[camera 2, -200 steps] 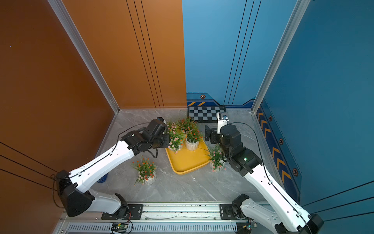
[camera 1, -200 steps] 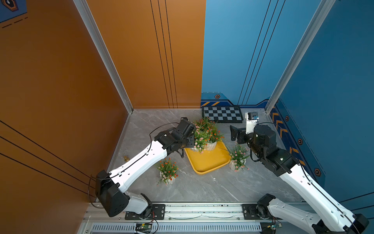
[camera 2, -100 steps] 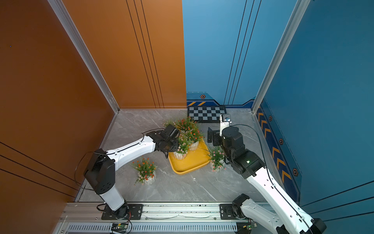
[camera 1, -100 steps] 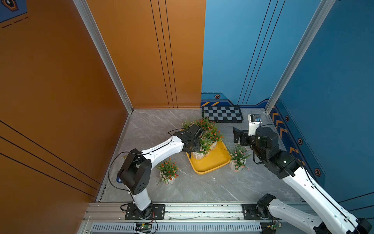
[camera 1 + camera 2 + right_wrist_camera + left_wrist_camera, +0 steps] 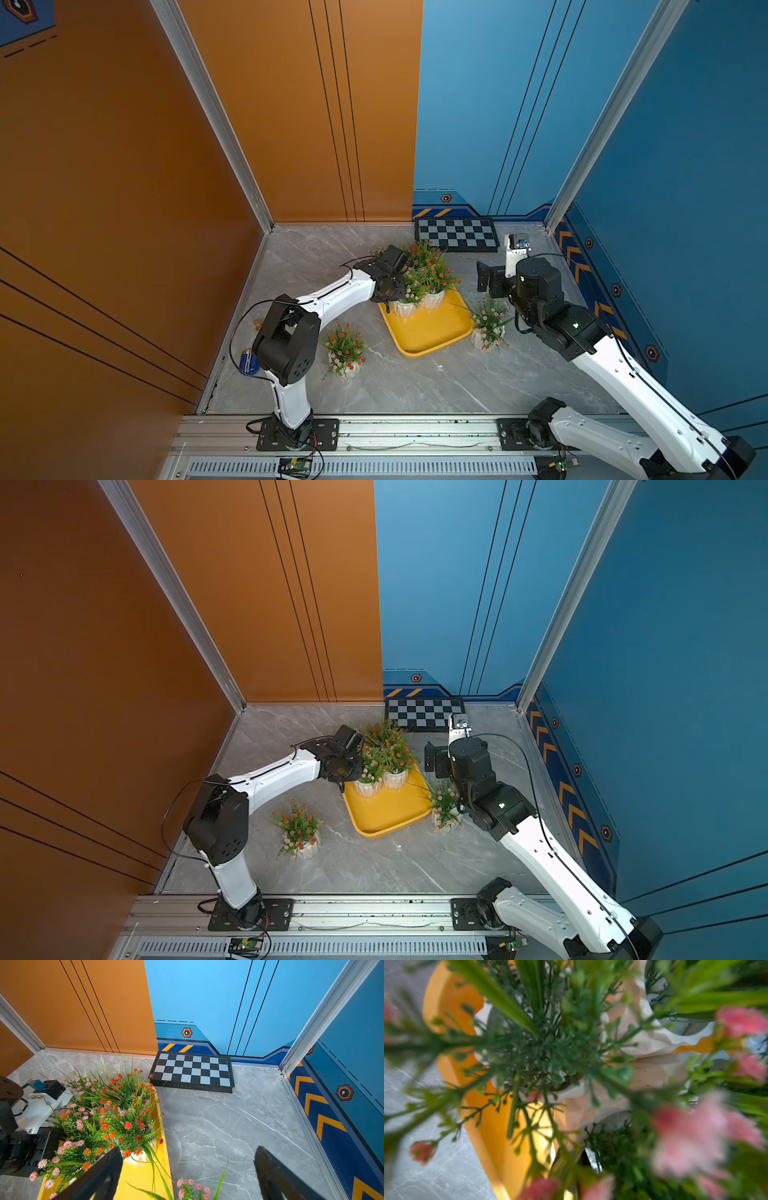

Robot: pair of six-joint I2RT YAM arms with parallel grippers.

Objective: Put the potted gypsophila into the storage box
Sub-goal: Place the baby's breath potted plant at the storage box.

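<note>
The yellow storage box [image 5: 432, 334] [image 5: 386, 812] lies mid-floor. Two potted gypsophila in white ribbed pots stand in its far part, a pink-flowered one [image 5: 403, 308] and an orange-flowered one [image 5: 433, 297]. My left gripper [image 5: 392, 291] is shut on the rim of the pink one's pot. In the left wrist view its leaves fill the picture above the storage box [image 5: 492, 1122]. More plants [image 5: 420, 252] crowd behind. One pot [image 5: 345, 355] stands on the floor left of the storage box. Another [image 5: 490, 326] stands to its right, below my open, empty right gripper [image 5: 188, 1148].
A black-and-grey checkered board [image 5: 457, 234] lies against the back wall. Orange and blue walls close in the marble floor on three sides. A small blue item [image 5: 248, 360] sits by the left wall. The rail [image 5: 415, 432] with both arm bases runs along the front.
My left arm has lowered the pink-flowered pot into the storage box's far left part. The right arm has hardly moved.
</note>
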